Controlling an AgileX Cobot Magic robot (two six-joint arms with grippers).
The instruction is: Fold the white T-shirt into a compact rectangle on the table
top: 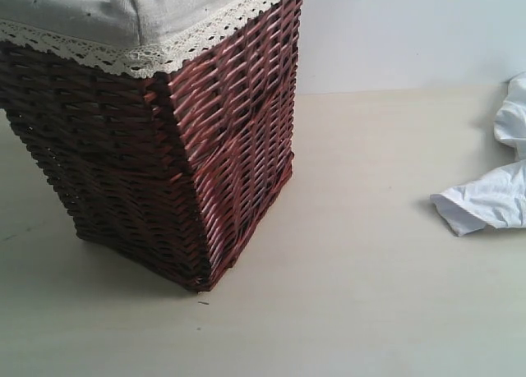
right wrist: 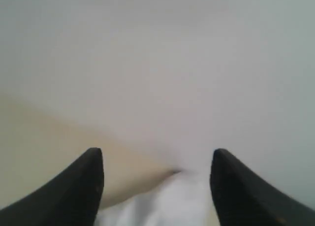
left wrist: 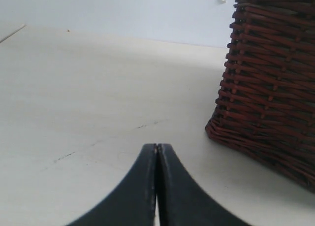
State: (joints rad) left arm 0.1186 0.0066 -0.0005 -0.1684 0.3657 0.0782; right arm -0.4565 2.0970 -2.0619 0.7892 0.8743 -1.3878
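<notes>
Exterior view: the table (top: pixel 370 229) is a broad, pale cream surface, smooth and matte, meeting a plain pale wall (top: pixel 394 32) at its far edge. A dark brown wicker basket (top: pixel 164 163) stands on the left half with one corner turned toward the camera. Its rim is trimmed with white lace edging (top: pixel 123 57) over a greyish cloth liner (top: pixel 74 7). A tiny dark speck (top: pixel 202 302) lies on the tabletop just in front of that corner. The white T-shirt (top: pixel 493 188) lies crumpled at the right edge of the picture, well apart from the basket and only partly in frame (no lettering or tag can be made out from here).

Left wrist view: the left gripper (left wrist: pixel 156 148) hangs low over bare tabletop, its two black fingers pressed together with nothing between them. The basket's lower wall stands near, off to one side of the tips and clear of them. A few faint dark marks streak the surface ahead, and the pale wall closes the scene behind.

Right wrist view: the picture is soft and blurred. The right gripper (right wrist: pixel 157 154) has its black fingers (right wrist: pixel 88 181) spread wide apart, gripping nothing. White cloth of the shirt shows between them on the cream tabletop; whether the tips touch it I cannot tell.
</notes>
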